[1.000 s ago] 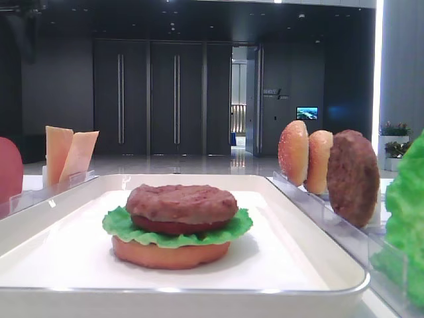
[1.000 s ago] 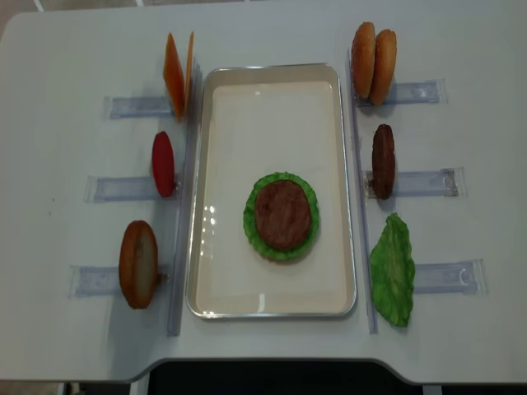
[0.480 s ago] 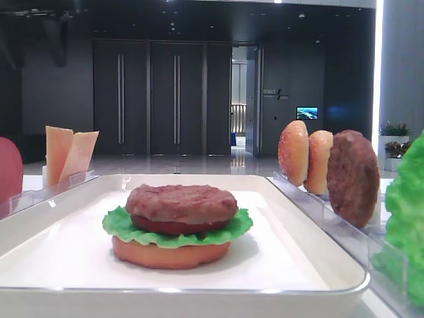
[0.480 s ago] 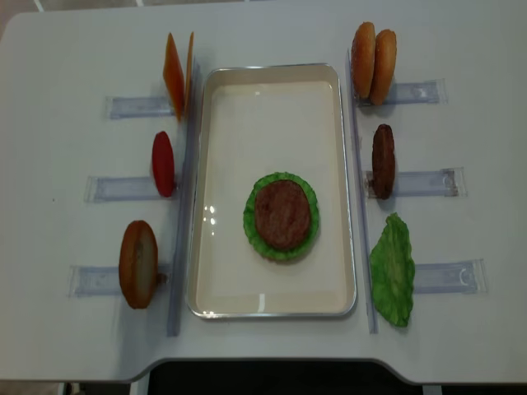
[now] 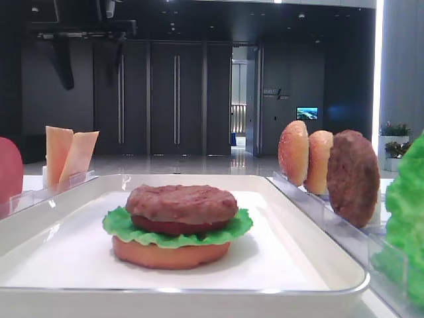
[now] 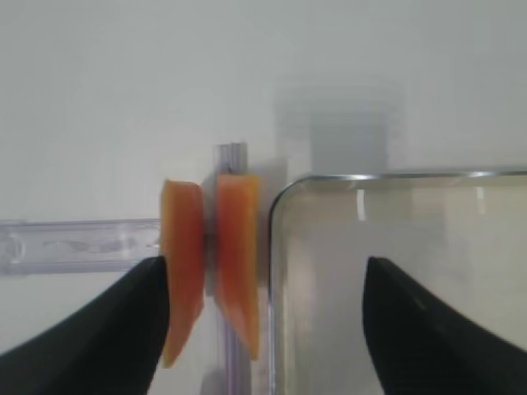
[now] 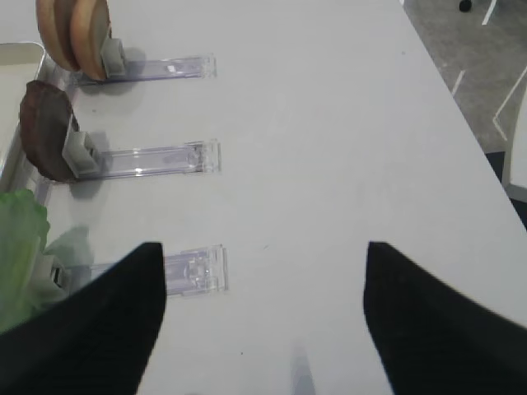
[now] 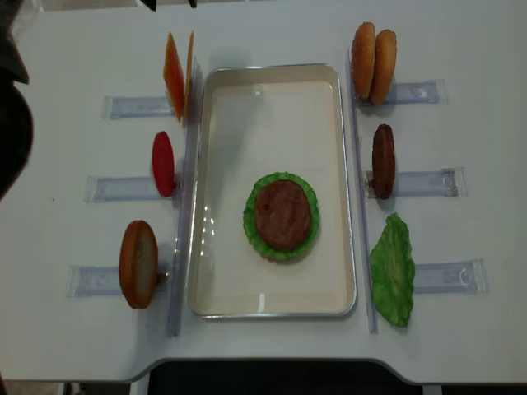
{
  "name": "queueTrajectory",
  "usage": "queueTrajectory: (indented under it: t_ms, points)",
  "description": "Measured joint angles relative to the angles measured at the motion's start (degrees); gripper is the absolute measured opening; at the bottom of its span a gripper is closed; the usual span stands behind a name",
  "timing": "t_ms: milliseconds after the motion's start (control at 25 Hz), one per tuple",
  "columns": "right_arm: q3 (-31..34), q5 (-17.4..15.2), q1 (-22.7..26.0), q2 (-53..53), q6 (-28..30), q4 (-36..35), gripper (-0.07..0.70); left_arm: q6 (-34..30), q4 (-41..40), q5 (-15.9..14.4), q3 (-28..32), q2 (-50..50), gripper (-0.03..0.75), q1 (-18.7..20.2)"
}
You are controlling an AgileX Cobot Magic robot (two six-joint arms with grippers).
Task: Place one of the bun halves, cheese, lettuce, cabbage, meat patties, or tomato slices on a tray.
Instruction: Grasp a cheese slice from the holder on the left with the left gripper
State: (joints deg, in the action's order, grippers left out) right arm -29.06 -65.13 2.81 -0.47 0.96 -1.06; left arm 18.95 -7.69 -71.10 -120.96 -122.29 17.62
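The white tray (image 8: 272, 107) holds a stack: bun half (image 5: 171, 255), lettuce (image 8: 250, 220), meat patty (image 8: 282, 214). Two cheese slices (image 8: 174, 72) stand upright in a clear rack left of the tray's far corner. My left gripper (image 6: 263, 329) hangs open above the cheese (image 6: 237, 255), touching nothing; its fingers (image 5: 63, 63) show high in the front view. My right gripper (image 7: 263, 321) is open over bare table, right of the loose lettuce (image 7: 16, 247). Spare bun halves (image 8: 373, 62), a patty (image 8: 383, 160) and a tomato slice (image 8: 163, 163) stand in racks. No cabbage is in view.
Clear slotted racks (image 8: 132, 107) line both long sides of the tray. Another bun half (image 8: 138, 263) stands at the near left. My left arm (image 8: 12, 123) looms dark at the left edge. The table's front edge (image 8: 272, 370) runs close below the tray.
My left arm has come into both high views, its open fingers now above the cheese. The food and the tray have not moved.
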Motion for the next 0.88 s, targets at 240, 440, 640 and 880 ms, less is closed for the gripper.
queueTrajectory:
  t_ms: [240,440,640,880]
  points:
    - [0.0,0.0,0.0,0.0,0.0,0.0,0.484,2.0,-1.4,0.0,0.0,-3.6,0.557,3.4]
    - [0.0,0.0,0.0,0.0,0.0,0.0,0.484,2.6,-2.7,0.1,0.0,-5.6,0.557,3.3]
    - [0.0,0.0,0.0,0.0,0.0,0.0,0.484,3.0,-4.9,0.1,0.0,-5.8,0.557,3.3]
    - [0.0,0.0,0.0,0.0,0.0,0.0,0.484,3.1,-5.5,0.1,0.0,-6.8,0.557,3.3]
